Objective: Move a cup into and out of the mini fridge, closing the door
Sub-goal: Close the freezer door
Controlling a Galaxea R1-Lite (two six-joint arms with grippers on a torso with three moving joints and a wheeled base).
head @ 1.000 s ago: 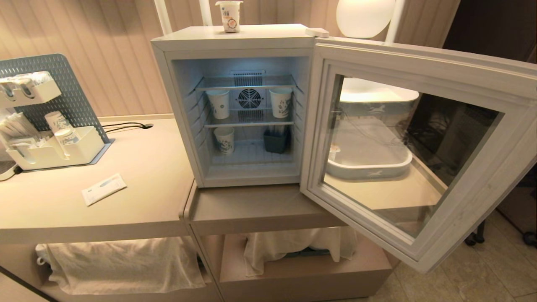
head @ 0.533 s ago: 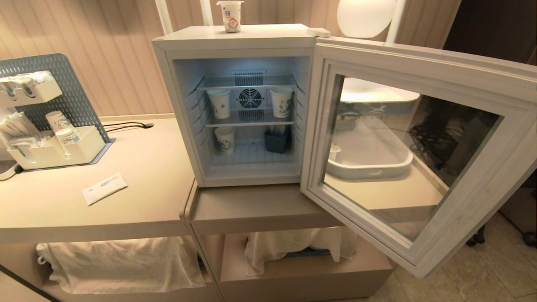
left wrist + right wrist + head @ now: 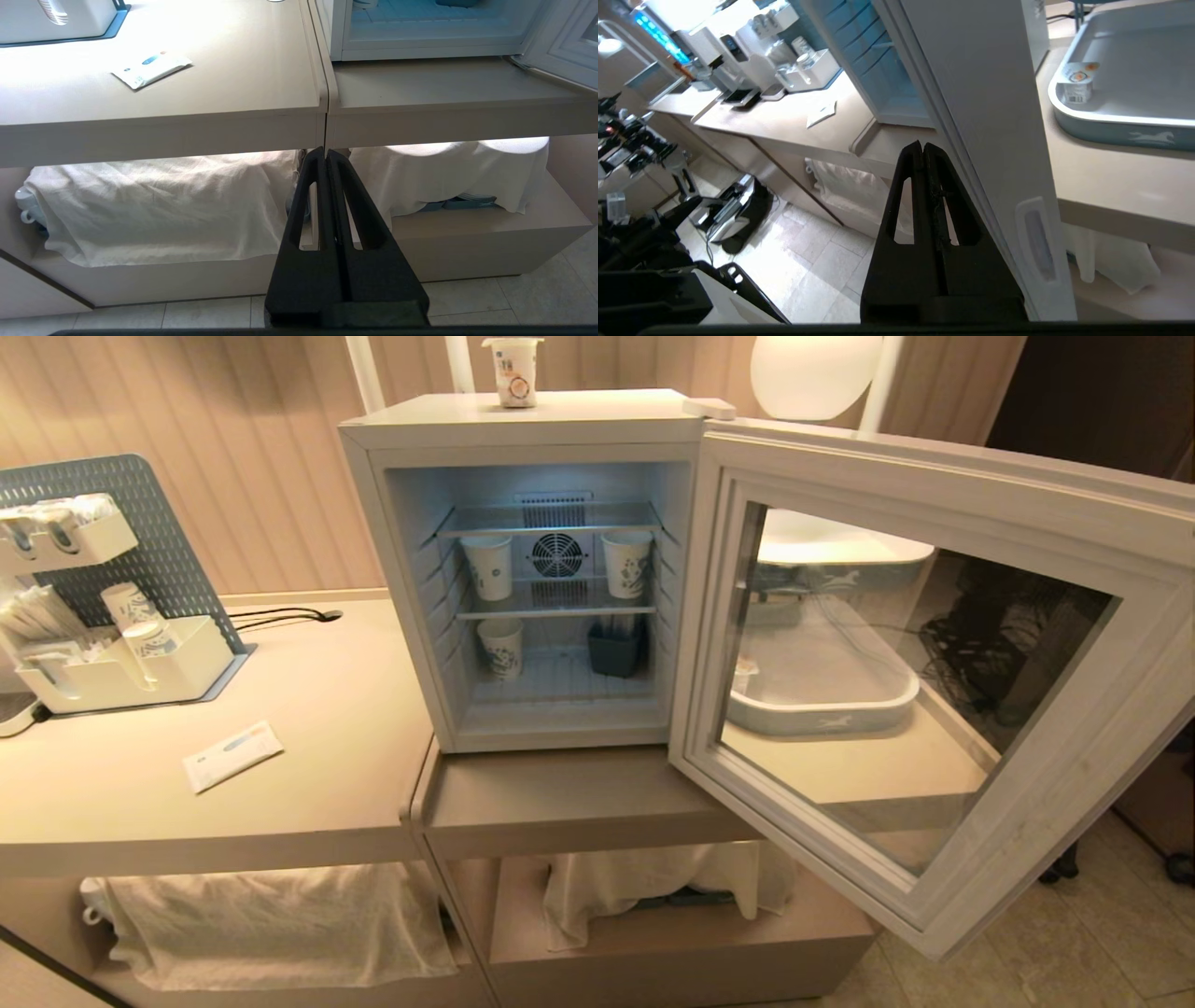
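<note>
The cup (image 3: 513, 371) stands upright on top of the mini fridge (image 3: 523, 425), a white yogurt cup with an orange-brown picture. The fridge interior is lit, and the door (image 3: 934, 467) is swung wide open to the right. Neither gripper shows in the head view. My right gripper (image 3: 922, 145) is shut and empty, close beside the door's (image 3: 985, 116) outer edge, near its handle recess (image 3: 1036, 238). My left gripper (image 3: 325, 150) is shut and empty, parked low in front of the counter's front edge.
Paper cups (image 3: 487, 567), (image 3: 625, 563), (image 3: 499, 647) and a dark container (image 3: 616, 649) stand on the fridge shelves. Right of the fridge is a tray (image 3: 1111, 126) with a tiny cup (image 3: 1077, 84). An organiser (image 3: 121, 672) and a packet (image 3: 231, 756) are on the left counter.
The door has swung slightly wider, its lower corner dropping a little. The dark shapes seen through its glass have shifted. The cup and the left gripper have stayed where they were.
</note>
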